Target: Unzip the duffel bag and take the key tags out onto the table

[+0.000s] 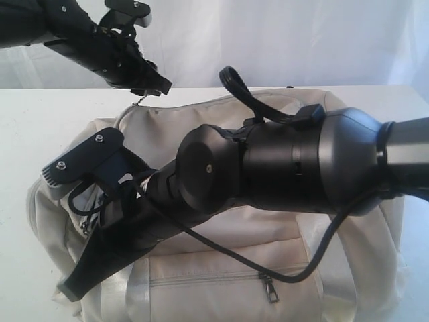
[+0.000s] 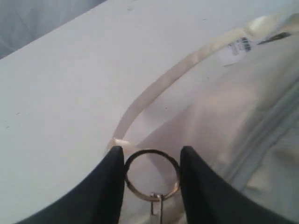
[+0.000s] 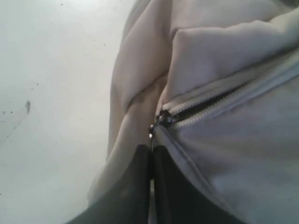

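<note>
The cream duffel bag (image 1: 268,228) lies on the white table (image 1: 40,121), largely covered by my right arm. At the bag's left end my right gripper (image 1: 72,288) (image 3: 152,154) is shut on the metal zipper pull (image 3: 151,137). Just behind the slider (image 3: 162,119) a short dark gap shows between the zipper teeth. My left gripper (image 1: 153,87) (image 2: 152,161) hovers over the bag's far edge. It is shut on a metal ring (image 2: 152,175) with a small link hanging from it. No coloured key tags show in any view.
A shiny webbing handle (image 2: 187,65) with a paper label (image 2: 236,49) loops over the table beside the bag. A front pocket zipper pull (image 1: 270,290) hangs on the near side. A black cable (image 1: 234,90) arcs above the right arm. Bare table (image 3: 46,93) lies left of the bag.
</note>
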Motion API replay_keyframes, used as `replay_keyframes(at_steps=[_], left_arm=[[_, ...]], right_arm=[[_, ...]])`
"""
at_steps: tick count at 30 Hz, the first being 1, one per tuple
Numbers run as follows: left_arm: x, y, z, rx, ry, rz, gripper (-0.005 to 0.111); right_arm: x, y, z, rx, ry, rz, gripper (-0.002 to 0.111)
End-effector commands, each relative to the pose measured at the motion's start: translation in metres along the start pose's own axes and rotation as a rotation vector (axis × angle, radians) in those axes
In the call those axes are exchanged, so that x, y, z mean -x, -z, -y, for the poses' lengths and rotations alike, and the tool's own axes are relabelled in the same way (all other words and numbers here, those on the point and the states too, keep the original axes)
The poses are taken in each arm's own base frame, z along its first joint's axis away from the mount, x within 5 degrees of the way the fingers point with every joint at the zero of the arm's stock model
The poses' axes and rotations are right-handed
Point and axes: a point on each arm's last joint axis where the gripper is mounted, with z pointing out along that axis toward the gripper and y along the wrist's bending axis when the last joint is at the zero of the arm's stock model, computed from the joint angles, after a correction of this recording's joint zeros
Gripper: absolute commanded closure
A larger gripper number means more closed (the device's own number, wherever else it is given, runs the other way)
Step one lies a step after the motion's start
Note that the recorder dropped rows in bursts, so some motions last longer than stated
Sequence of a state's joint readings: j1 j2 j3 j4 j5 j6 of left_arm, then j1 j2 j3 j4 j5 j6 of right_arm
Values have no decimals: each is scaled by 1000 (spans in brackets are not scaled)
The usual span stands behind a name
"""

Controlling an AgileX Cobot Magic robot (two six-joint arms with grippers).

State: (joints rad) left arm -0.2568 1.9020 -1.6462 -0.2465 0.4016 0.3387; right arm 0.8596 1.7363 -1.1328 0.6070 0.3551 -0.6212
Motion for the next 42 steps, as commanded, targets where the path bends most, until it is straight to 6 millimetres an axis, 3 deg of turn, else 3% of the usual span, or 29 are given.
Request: replay_keyframes(at_steps=[1, 6, 14, 21, 27, 37, 42], left_arm=[[21, 2, 18, -179, -64, 43, 107], [35, 1, 24, -288, -112, 40, 107], [40, -16, 31, -378, -118, 2, 107], [53, -26, 56, -434, -179, 10, 107], [63, -26, 66, -465, -196, 19, 107], [70, -36, 94, -508, -241, 12, 107], [71, -38, 98, -519, -251, 3, 107]], right_arm=[[-4, 2, -9, 39, 9, -34, 108], [-4, 1, -9, 38, 8, -35, 108], [-5, -1, -9, 37, 7, -38, 108], [-5, -1, -9, 37, 9, -39, 108], [-5, -2, -9, 38, 11, -42, 108], [-6, -2, -9, 42, 11, -47, 108], [-6, -2, -9, 47, 11, -54, 108]])
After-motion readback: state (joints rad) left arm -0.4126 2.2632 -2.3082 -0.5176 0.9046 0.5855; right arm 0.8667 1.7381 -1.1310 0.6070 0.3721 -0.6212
